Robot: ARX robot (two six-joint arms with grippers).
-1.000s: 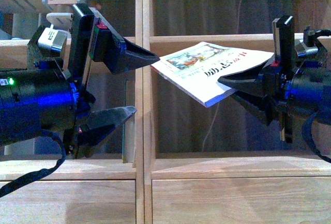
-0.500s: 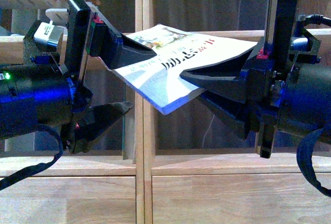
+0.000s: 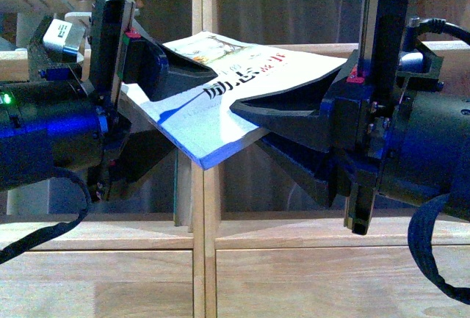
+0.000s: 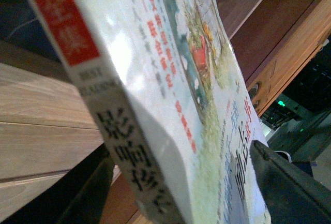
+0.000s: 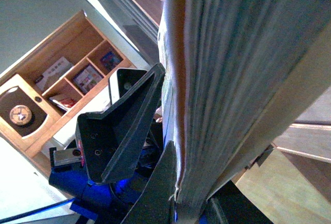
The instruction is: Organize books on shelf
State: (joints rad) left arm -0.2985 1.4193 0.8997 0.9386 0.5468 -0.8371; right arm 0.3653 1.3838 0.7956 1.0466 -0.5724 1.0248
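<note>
**Handover at the shelf:** My right gripper [image 3: 250, 121] is clamped on the thin white paperback [image 3: 192, 128], one finger on the cover and the other mostly hidden beneath it. The book lies nearly flat with one corner drooping. Its long axis runs from that grip across the central divider [image 3: 203, 259] of the light-wood bookcase [image 3: 279, 231] toward my left gripper [image 3: 183, 116]. That gripper's jaws stand wide, one above and one below the book's free end, and I judge any handover turns on that straddle. Whether a left finger touches the book, I cannot tell. The left wrist view shows mostly the red-white spine and the illustrated cover. A thin pale book [image 3: 178, 193] stands upright just beside the divider.
</note>
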